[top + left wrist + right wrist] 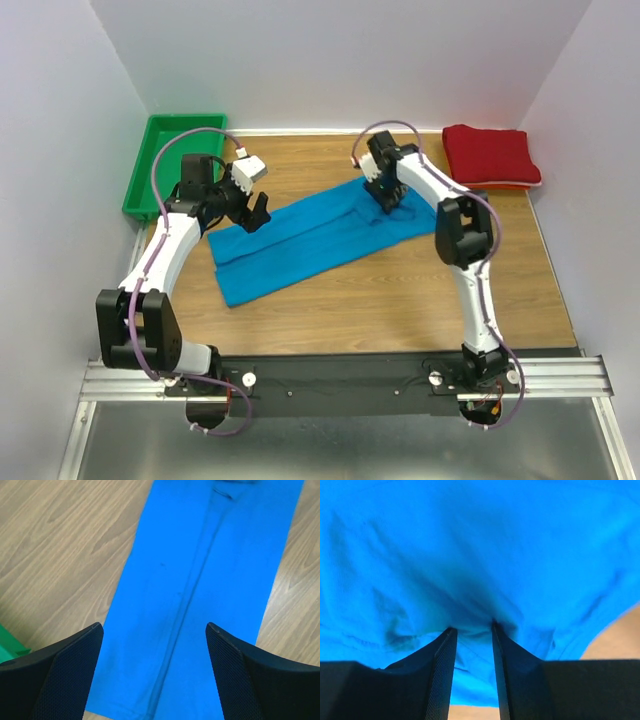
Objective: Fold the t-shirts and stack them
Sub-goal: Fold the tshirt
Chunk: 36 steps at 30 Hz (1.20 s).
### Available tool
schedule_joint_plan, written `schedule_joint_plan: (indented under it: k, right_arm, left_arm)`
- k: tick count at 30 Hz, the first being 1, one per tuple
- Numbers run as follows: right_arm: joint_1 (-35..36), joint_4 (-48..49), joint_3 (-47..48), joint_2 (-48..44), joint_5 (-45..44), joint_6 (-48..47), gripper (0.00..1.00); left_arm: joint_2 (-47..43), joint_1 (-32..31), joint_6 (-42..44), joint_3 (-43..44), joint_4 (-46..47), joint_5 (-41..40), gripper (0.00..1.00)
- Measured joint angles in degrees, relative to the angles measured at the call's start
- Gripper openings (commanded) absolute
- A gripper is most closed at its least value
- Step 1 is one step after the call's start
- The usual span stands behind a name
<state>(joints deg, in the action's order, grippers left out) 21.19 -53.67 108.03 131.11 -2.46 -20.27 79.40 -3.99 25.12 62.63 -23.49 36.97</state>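
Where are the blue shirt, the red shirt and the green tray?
blue shirt point(310, 240): top view, middle of the strip
red shirt point(490, 155): top view, middle of its top
green tray point(138, 185): top view, its left wall

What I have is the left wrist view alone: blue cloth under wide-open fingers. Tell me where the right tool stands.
Observer: The right tool is down on the blue t-shirt, near its far right end. The cloth is puckered at its tips. Whether it grips, I cannot tell.
Operator: Report the other shirt.
Observer: The dark red t-shirt lies folded in the far right corner, apart from the blue one.
Operator: Name the green thing at my lower left edge.
Observer: That is a green tray in the far left corner. The blue t-shirt does not touch it.
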Motion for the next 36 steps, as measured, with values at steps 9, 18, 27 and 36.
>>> schedule_joint_plan:
  k: [9, 18, 27, 36]
  right_arm:
    - [2.1, 12.7, 33.2, 20.6, -16.1, -6.4, 0.64]
    - [1.5, 23.8, 10.8, 0.1, -19.2, -6.3, 0.73]
    - [1.5, 26.0, -1.7, -12.7, -18.3, -3.9, 0.75]
    - [0.0, 23.4, -10.0, -16.2, -14.8, -1.8, 0.76]
  left_arm:
    - [9.2, 0.9, 7.3, 0.0, -1.8, -5.5, 0.87]
    - [14.9, -4.0, 14.8, 0.0, -2.0, -18.1, 0.82]
    - [21.0, -12.6, 16.8, -1.5, 1.7, -30.9, 0.65]
    - [14.0, -25.9, 15.1, -10.9, 3.6, -38.0, 0.56]
